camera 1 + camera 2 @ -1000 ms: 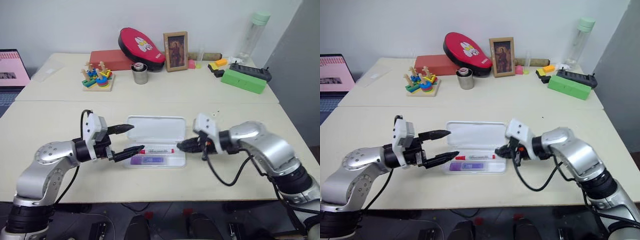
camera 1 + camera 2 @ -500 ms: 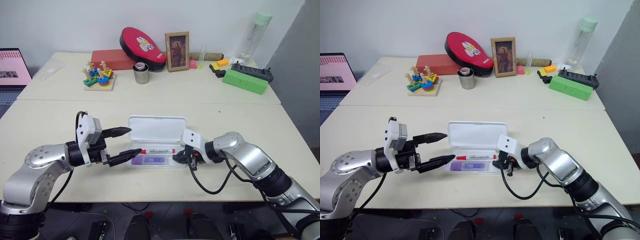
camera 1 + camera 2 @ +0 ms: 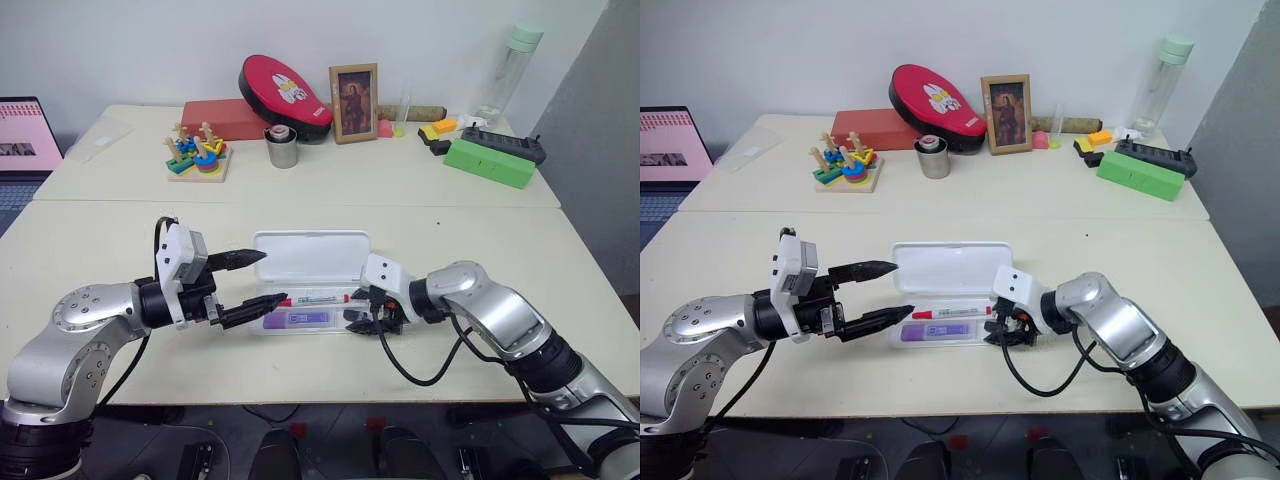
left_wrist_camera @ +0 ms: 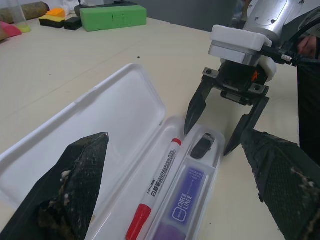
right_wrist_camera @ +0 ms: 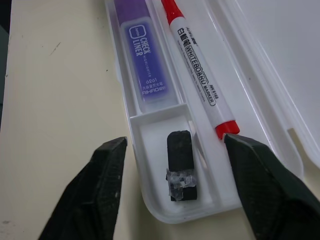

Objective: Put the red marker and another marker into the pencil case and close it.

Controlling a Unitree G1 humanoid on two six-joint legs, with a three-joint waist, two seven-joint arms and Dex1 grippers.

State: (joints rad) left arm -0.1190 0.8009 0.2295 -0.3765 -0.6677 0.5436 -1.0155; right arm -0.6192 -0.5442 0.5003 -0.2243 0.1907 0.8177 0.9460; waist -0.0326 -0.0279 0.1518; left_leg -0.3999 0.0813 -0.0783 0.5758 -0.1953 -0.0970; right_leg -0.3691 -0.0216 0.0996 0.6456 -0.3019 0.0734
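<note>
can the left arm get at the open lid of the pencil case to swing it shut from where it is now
Probably not yet. The left end effector is open right beside the pencil case, and the raised lid has nothing on it. But the right end effector sits at the far end, in the lid's path.

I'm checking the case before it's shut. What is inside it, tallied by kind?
Red marker: 1
Purple marker: 1
Small black piece: 1
Total: 3, all inside the open pencil case.

Green box (image 3: pixel 487 161)
</note>
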